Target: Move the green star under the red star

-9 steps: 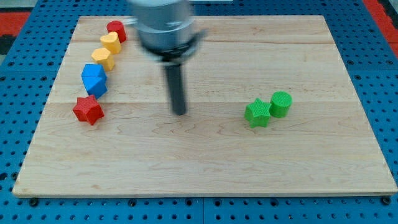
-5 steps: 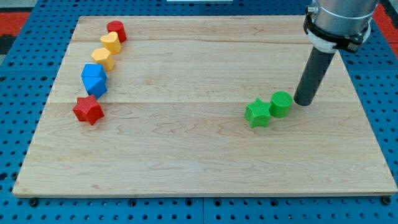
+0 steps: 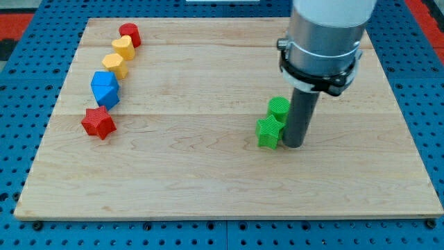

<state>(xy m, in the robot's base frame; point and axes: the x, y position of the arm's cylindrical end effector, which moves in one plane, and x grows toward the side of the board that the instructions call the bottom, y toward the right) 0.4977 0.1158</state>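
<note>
The green star point(image 3: 267, 132) lies right of the board's middle, with a green cylinder point(image 3: 279, 108) touching it just above. My tip point(image 3: 293, 144) is down on the board right against the green star's right side, and the rod hides part of both green blocks. The red star point(image 3: 98, 123) lies far off at the view's left, at the bottom of a column of blocks.
Above the red star run a blue block point(image 3: 105, 88), a yellow block point(image 3: 114, 65), a yellow heart point(image 3: 123, 47) and a red cylinder point(image 3: 130, 34). The wooden board point(image 3: 208, 180) lies on a blue pegboard table.
My tip swung from the board's middle to the right of the green blocks, then came back left and pushed the green star and green cylinder leftward.
</note>
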